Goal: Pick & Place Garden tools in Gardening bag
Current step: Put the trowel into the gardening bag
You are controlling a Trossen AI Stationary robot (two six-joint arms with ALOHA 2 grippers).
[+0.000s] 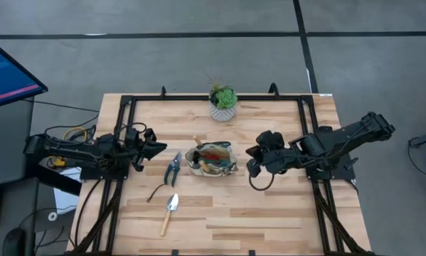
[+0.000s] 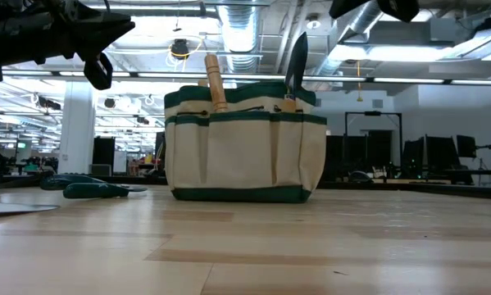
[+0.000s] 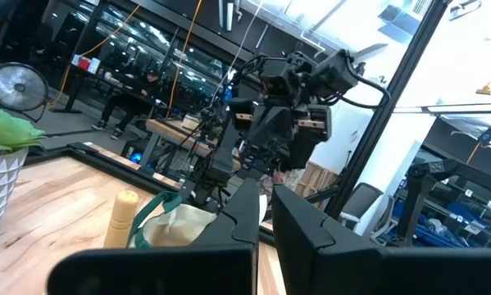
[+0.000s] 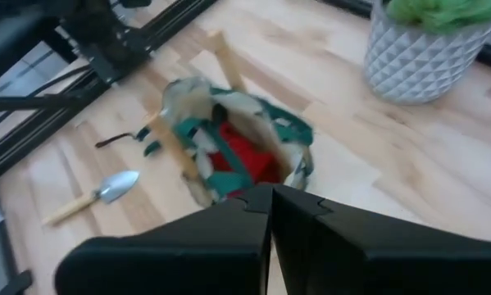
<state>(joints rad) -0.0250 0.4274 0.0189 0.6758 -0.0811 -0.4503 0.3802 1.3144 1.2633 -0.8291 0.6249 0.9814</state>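
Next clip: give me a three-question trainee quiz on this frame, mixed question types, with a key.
1. True or false: every garden tool is already in the bag.
2. Which tool lies nearest the table's front edge? A) shears B) trowel
3. Fill in: the left end effector and the right end effector are both ____ and hold nothing.

Key: 1. False; the shears and the trowel lie on the table, left of the bag. 2. B. 3. Shut.
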